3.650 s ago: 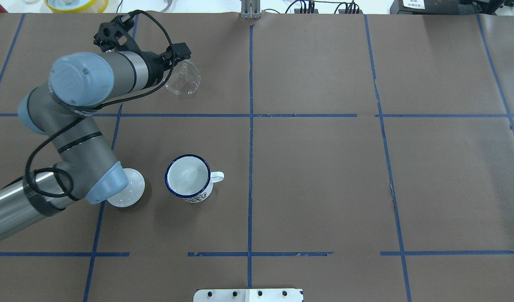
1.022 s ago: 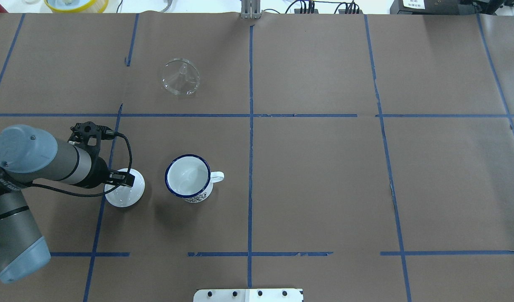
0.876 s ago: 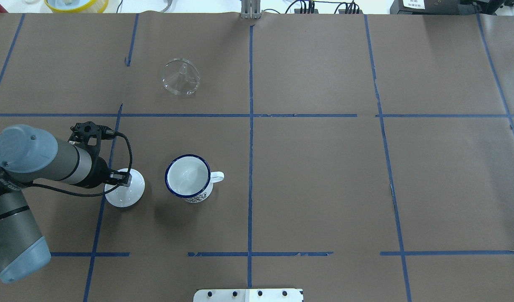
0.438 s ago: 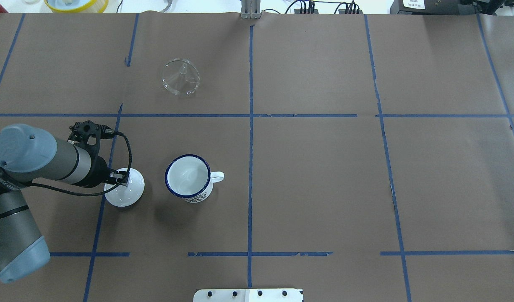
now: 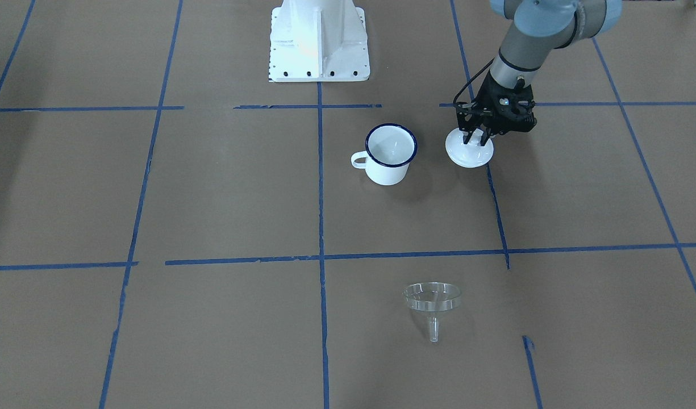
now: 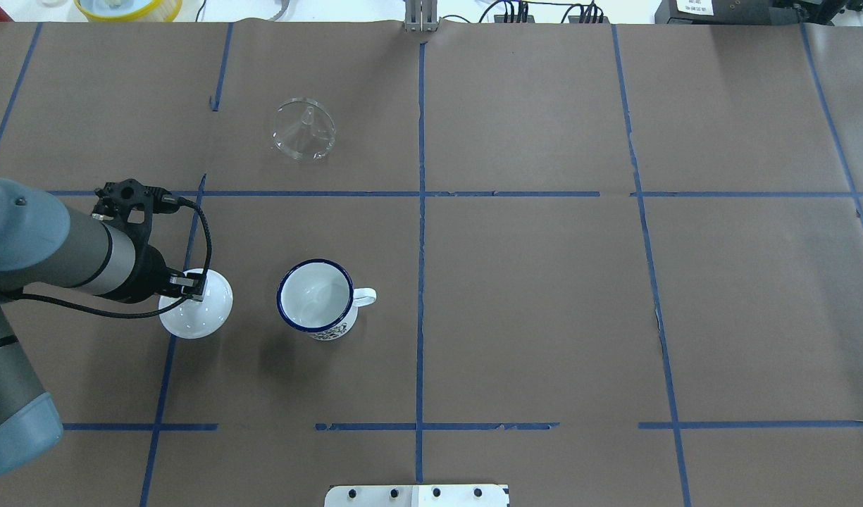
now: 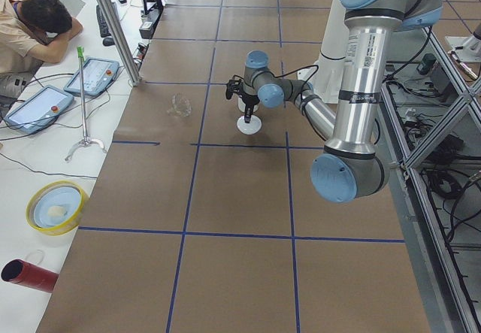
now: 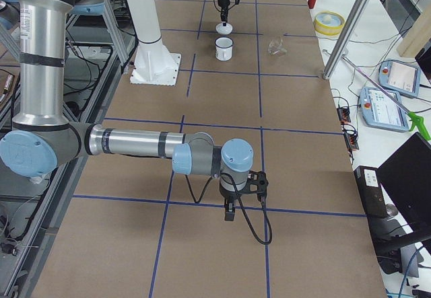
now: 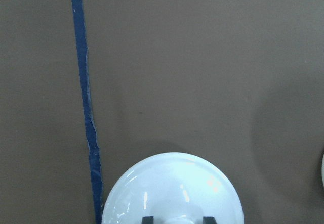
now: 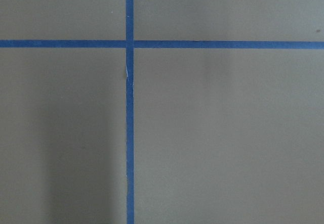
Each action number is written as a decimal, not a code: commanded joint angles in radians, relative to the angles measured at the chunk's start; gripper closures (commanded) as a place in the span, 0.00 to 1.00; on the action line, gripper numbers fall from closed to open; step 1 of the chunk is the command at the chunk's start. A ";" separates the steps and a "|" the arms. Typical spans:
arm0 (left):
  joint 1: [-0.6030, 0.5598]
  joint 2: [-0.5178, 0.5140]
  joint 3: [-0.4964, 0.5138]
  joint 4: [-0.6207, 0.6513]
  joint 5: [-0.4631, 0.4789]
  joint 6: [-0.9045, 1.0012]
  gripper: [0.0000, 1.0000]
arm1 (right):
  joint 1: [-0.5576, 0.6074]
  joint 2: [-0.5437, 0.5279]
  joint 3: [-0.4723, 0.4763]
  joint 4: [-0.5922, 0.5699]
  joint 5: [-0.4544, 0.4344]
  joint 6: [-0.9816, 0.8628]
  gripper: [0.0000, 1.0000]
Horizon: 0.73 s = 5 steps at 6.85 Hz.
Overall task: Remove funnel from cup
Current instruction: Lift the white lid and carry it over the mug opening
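Note:
The clear funnel [image 6: 303,130] lies on the brown table, far from the cup, with its spout up in the overhead view; it also shows in the front view [image 5: 433,301]. The white cup [image 6: 316,299] with a dark blue rim stands upright and empty, handle to the right; the front view [image 5: 390,150] shows it too. My left gripper [image 6: 188,285] is shut on the knob of a white domed lid [image 6: 199,313] left of the cup. The left wrist view shows the lid [image 9: 172,188] between the fingertips [image 9: 147,219]. My right gripper [image 8: 229,210] shows only in the exterior right view, and I cannot tell its state.
Blue tape lines [image 6: 420,211] divide the brown table cover. The robot's white base [image 5: 318,40] stands at the table's near edge. A yellow bowl [image 6: 128,7] sits beyond the far edge. A person [image 7: 37,28] sits beyond the table's far edge, toward the right end.
My left gripper left the funnel on the table, came back to the white lid and shut on its knob. In the last half second the lid shifted left with the gripper.

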 commanded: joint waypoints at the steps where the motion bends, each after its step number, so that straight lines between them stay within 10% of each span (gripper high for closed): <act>1: -0.076 -0.235 -0.087 0.377 -0.051 0.025 1.00 | 0.000 0.000 0.001 0.000 0.000 0.000 0.00; 2: -0.072 -0.394 -0.081 0.547 -0.092 -0.007 1.00 | 0.000 0.000 0.001 0.000 0.000 0.000 0.00; 5: 0.033 -0.542 0.080 0.488 -0.100 -0.240 1.00 | 0.000 0.000 0.001 0.000 0.000 0.000 0.00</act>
